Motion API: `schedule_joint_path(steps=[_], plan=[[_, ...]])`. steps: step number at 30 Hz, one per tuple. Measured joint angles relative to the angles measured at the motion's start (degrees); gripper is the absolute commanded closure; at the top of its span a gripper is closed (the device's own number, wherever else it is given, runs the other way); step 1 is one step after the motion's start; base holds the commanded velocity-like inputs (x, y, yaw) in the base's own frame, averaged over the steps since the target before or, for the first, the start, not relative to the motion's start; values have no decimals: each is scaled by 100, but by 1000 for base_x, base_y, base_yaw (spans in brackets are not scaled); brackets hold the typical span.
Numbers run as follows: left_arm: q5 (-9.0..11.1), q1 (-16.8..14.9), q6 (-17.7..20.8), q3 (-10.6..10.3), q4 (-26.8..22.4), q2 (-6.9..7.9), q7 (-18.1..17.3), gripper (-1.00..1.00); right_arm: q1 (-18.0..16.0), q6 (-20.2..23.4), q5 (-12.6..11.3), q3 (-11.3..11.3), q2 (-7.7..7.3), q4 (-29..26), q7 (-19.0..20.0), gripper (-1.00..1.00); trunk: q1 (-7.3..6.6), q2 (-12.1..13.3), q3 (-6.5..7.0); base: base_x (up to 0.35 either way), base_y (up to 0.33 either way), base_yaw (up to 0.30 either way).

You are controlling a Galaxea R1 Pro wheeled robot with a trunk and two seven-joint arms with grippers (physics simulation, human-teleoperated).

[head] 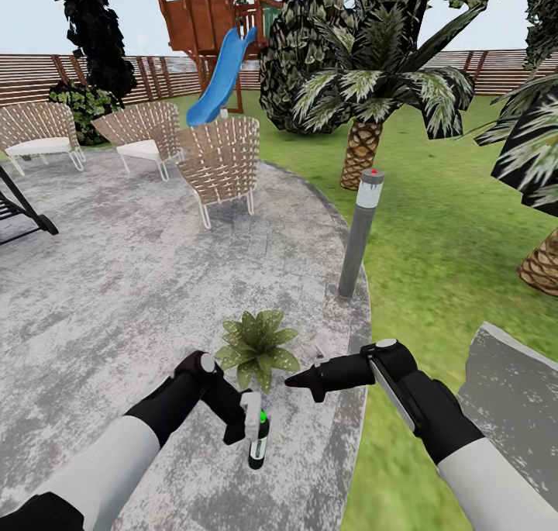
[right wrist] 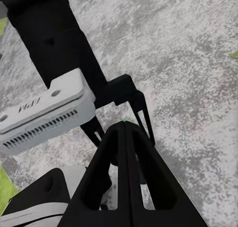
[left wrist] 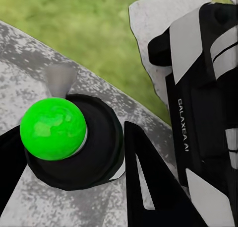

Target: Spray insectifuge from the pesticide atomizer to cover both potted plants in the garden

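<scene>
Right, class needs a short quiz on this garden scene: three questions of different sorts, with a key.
1. True or false: the right gripper holds the pesticide atomizer.
2. The atomizer's round top is: A red, B green, C blue.
3. Fill in: the potted plant stands on the stone ____.

Key:
1. False. The left gripper is shut on it, and the right gripper's fingers are closed on nothing.
2. B.
3. patio.
</scene>
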Motion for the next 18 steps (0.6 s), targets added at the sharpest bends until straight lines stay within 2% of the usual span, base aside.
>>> schedule_joint_path(steps=[6, 18], plan=[[11, 0, -2, 1, -229, -9, -16, 100, 1, 0, 0, 5, 0, 0, 0, 100, 0, 0, 0, 0, 0, 0], [9, -4, -2, 22, -338, -2, -27, 100, 1, 1, 24, 5, 0, 8, -2, 100, 0, 0, 0, 0, 0, 0]])
